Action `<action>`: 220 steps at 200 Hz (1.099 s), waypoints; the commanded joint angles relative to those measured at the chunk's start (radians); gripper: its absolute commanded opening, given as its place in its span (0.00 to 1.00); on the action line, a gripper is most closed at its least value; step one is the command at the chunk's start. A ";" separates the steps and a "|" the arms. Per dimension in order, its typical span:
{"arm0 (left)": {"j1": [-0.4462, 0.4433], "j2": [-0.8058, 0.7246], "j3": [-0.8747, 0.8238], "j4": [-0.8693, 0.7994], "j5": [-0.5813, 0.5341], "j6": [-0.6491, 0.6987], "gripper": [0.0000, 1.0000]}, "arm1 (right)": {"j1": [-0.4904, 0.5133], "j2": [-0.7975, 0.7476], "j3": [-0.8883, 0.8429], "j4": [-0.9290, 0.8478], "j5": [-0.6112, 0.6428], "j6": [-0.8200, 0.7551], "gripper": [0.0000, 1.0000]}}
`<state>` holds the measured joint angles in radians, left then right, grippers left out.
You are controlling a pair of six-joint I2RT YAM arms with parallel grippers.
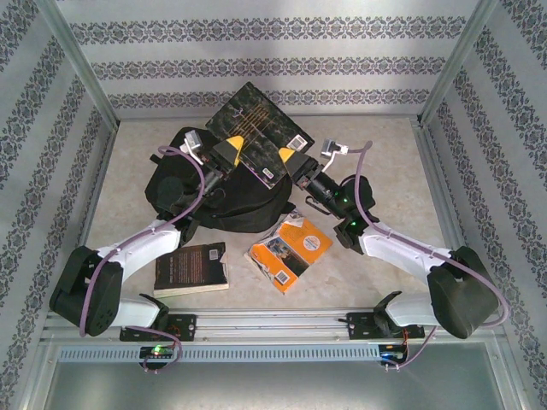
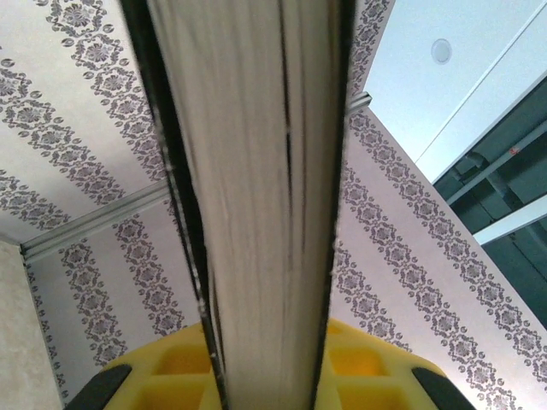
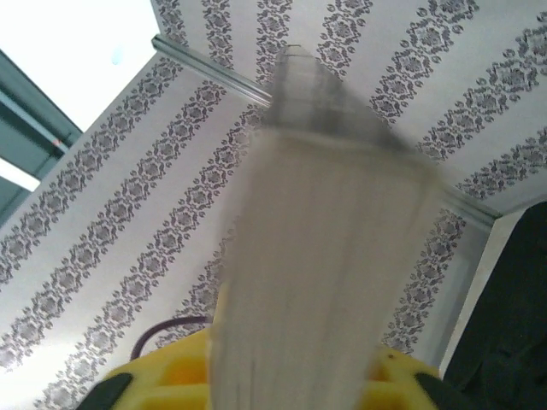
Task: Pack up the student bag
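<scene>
Left fingers (image 1: 229, 151) and right fingers (image 1: 289, 159) both pinched one dark book (image 1: 256, 115), held above the black backpack (image 1: 231, 209) on the desk (image 1: 385, 145). The book and fingers covered part of the backpack. The right wrist view of the pages was blurred.

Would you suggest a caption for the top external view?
Left gripper and right gripper hold a patterned book over the student bag; a black book and orange book lie nearby.

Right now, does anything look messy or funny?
The orange paperback book lies crooked on the table beside the black fabric backpack, its pages seemingly fanned. The dark patterned book hangs tilted above the backpack, pinched by the left gripper and right gripper.
</scene>
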<state>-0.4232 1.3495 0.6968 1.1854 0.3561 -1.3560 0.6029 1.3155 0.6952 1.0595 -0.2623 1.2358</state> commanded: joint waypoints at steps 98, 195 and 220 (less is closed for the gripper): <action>-0.100 0.094 0.592 -1.662 -0.113 1.151 0.65 | -0.207 -0.467 0.106 -1.305 0.384 -0.461 0.00; -0.296 0.495 0.965 -1.971 -0.393 1.356 0.77 | -0.362 -0.556 -0.038 -1.310 0.245 -0.443 0.00; -0.306 0.547 0.997 -1.990 -0.401 1.354 0.77 | -0.388 -0.547 -0.046 -1.295 0.204 -0.436 0.00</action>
<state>-0.7074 1.8622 1.6455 -0.7273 -0.0010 -0.0372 0.2352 0.7822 0.6487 -0.3244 0.0002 0.8005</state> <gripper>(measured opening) 0.766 0.159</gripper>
